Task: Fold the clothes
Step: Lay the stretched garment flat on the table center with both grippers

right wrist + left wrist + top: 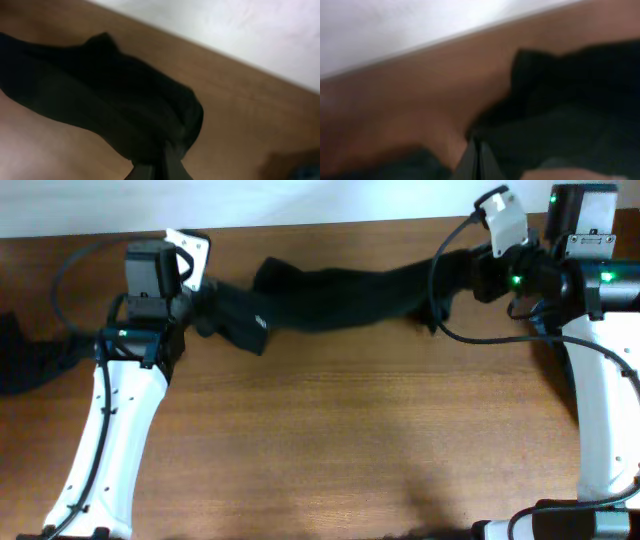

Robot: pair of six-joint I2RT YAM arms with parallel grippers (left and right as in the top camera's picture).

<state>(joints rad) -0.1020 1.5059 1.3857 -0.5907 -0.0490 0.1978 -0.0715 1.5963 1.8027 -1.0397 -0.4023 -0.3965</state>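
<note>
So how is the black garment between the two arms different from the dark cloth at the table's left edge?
The black garment is pulled into a long band, gripped by the left tool and right tool; the dark cloth lies bunched and untouched, partly out of view. Both are dark fabric.

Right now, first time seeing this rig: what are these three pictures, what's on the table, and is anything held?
Two white robot arms reach over a wooden table. The wide picture looks down from above; the two blurry ones come from wrist cameras, each showing its own fingers at the bottom. A long black garment stretches across the far side. The left hand pinches one end, the right hand the other; both look shut on it. More dark cloth lies at the left edge.
</note>
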